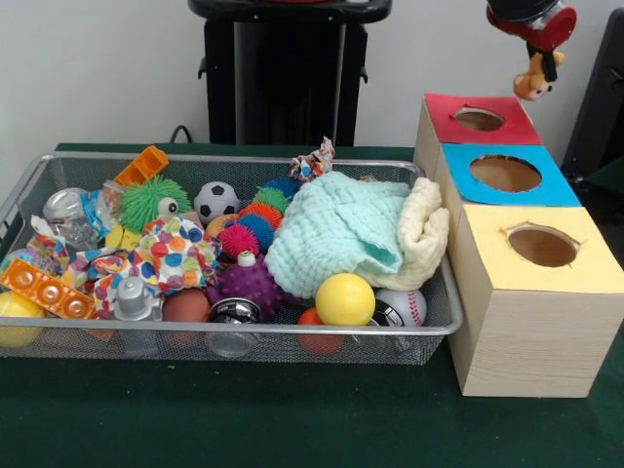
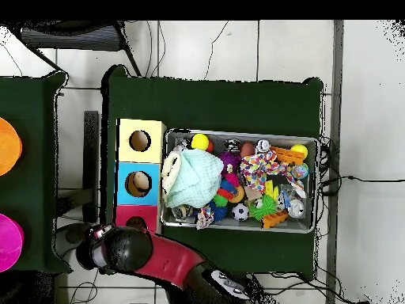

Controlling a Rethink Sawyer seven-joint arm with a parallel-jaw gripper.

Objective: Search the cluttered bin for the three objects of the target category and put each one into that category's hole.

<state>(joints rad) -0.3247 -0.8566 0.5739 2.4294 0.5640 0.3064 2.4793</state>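
Note:
My gripper (image 1: 542, 47) is at the top right of the front view, shut on a small orange soft toy (image 1: 534, 80) that dangles from it. The toy hangs above and slightly right of the red-panelled hole (image 1: 478, 119), at the far end of the wood-grain box. In the overhead view the gripper (image 2: 100, 234) is just left of the red panel (image 2: 126, 214). The wire mesh bin (image 1: 244, 332) is full of toys. A pale cream-yellow folded cloth (image 1: 425, 226) lies at its right end, against a mint cloth (image 1: 331, 229). The bin also shows in the overhead view (image 2: 237, 133).
The blue-panelled hole (image 1: 505, 174) and the yellow-panelled hole (image 1: 542, 246) follow the red one toward the camera. Spiky balls (image 1: 252, 283), a yellow ball (image 1: 344, 298), a soccer ball (image 1: 215, 200) and orange blocks (image 1: 47, 289) fill the bin. The black pedestal (image 1: 288, 73) stands behind it.

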